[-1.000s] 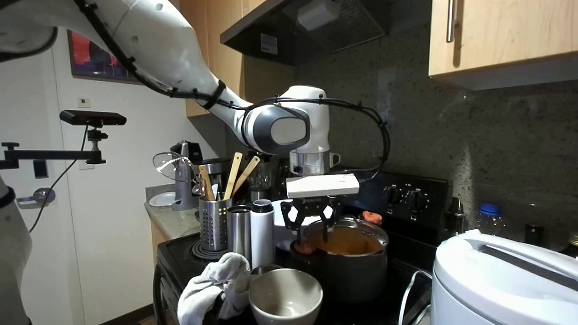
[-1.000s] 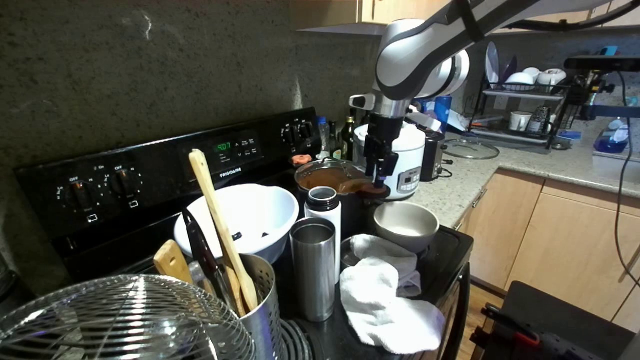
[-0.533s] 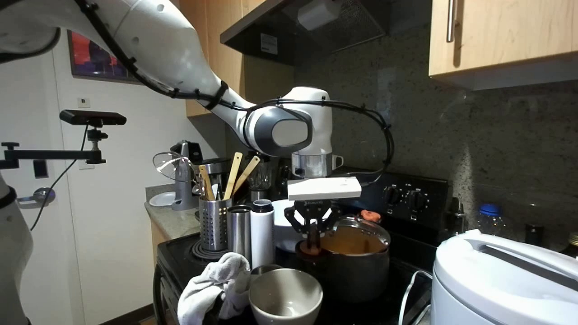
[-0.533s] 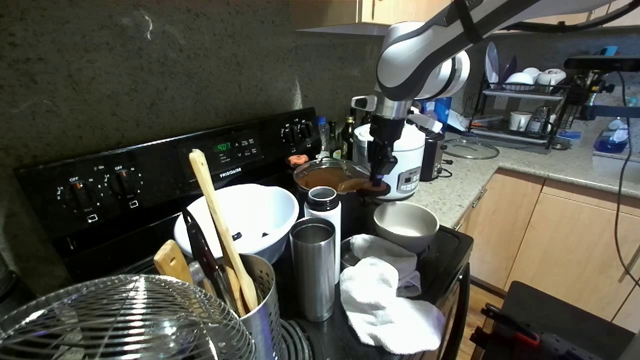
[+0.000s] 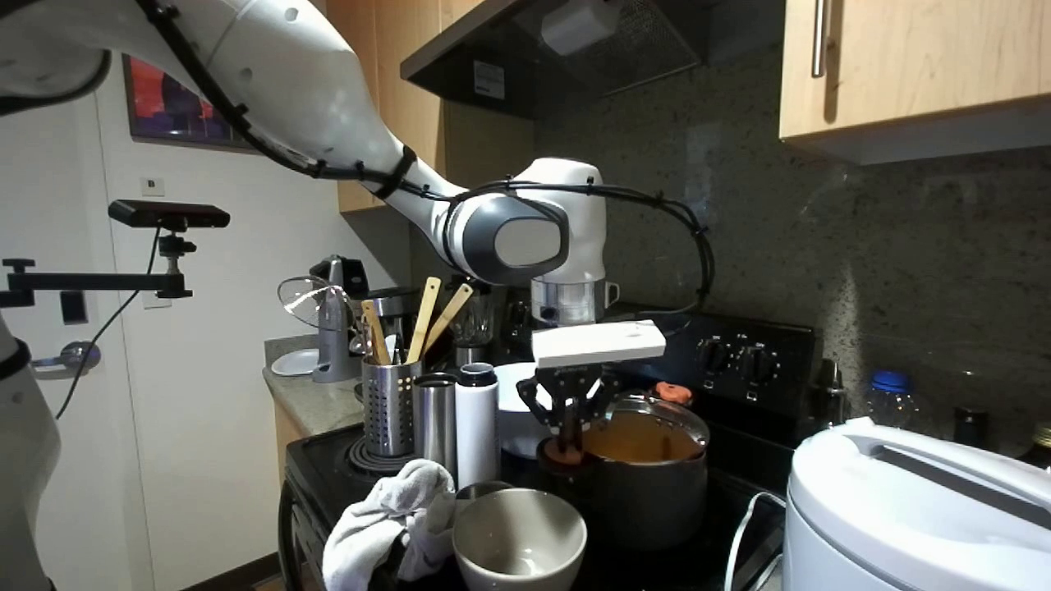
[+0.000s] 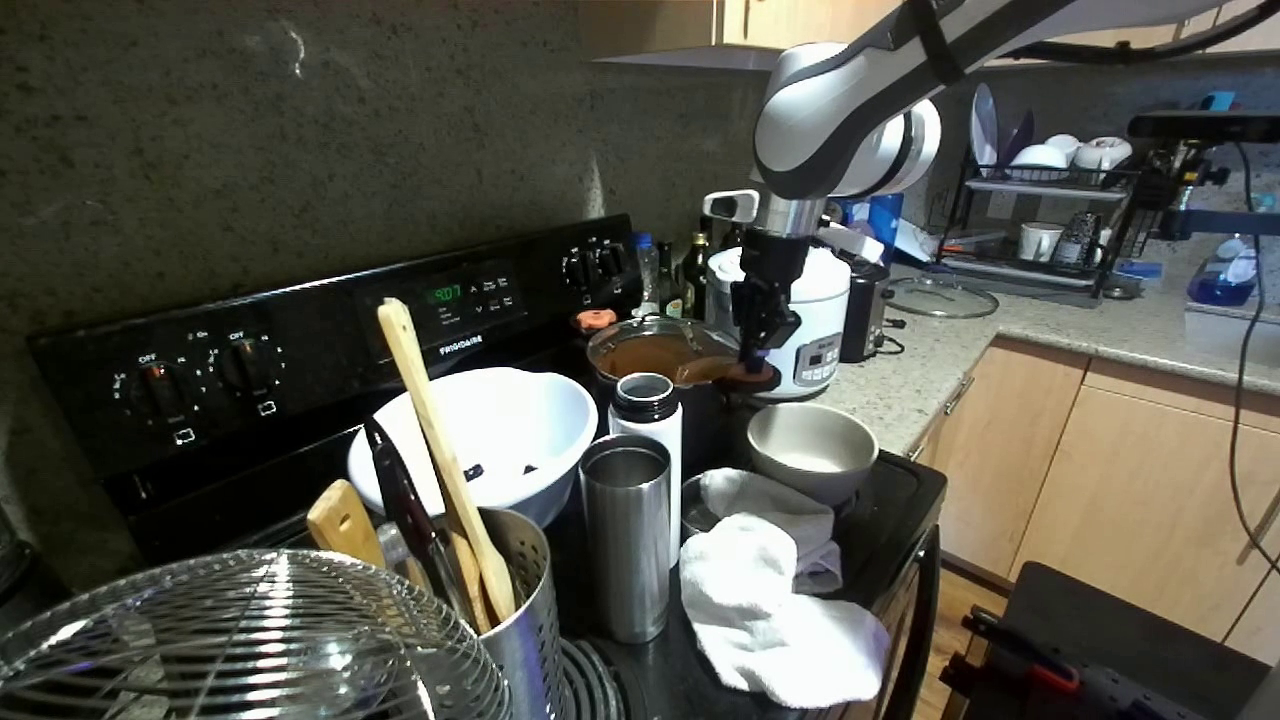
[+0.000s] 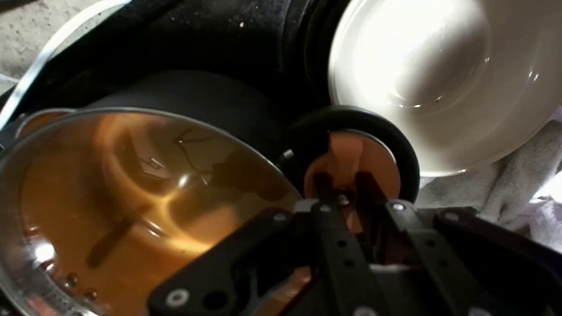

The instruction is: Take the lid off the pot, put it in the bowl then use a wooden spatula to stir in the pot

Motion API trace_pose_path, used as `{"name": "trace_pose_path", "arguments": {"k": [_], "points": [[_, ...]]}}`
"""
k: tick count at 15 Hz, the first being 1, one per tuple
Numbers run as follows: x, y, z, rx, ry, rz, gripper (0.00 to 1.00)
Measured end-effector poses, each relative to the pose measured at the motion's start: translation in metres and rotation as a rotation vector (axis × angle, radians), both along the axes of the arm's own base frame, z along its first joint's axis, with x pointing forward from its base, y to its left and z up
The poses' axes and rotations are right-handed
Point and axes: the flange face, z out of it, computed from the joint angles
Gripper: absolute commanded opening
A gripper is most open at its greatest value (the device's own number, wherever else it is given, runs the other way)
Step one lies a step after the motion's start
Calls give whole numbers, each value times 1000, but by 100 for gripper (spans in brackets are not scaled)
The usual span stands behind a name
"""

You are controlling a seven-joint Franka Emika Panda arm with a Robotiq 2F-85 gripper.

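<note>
The dark grey pot (image 5: 649, 509) stands on the stove, with a glossy orange-brown surface (image 7: 145, 210) inside its steel rim. At its near edge sits a smaller orange-brown disc (image 7: 382, 171) in a dark ring. I cannot tell which of these is the lid. My gripper (image 5: 566, 443) points down at the disc, fingers drawn together, and a small dark knob with a bright glint (image 7: 343, 200) shows between the tips in the wrist view. A beige bowl (image 5: 493, 566) is in front. Wooden handles (image 6: 430, 400), possibly including the wooden spatula, rise from a holder.
Beside the perforated steel holder (image 5: 392, 410) stand a steel tumbler (image 5: 435, 423) and a white bottle (image 5: 478, 435). A white basin (image 6: 520, 400) is behind them. A grey cloth (image 5: 402, 525) lies near the bowl. A white cooker (image 5: 895, 525) flanks the pot; the range hood (image 5: 525, 66) hangs above.
One second ago the fingers were apart over the disc; they have since closed together on it. Pot and disc have shifted slightly. Over the last half second almost nothing moves.
</note>
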Motion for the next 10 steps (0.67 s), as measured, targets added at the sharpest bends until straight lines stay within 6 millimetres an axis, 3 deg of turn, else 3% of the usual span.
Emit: {"name": "trace_pose_path", "arguments": {"k": [10], "points": [[0,4,-1,-28,11,358,7]]}}
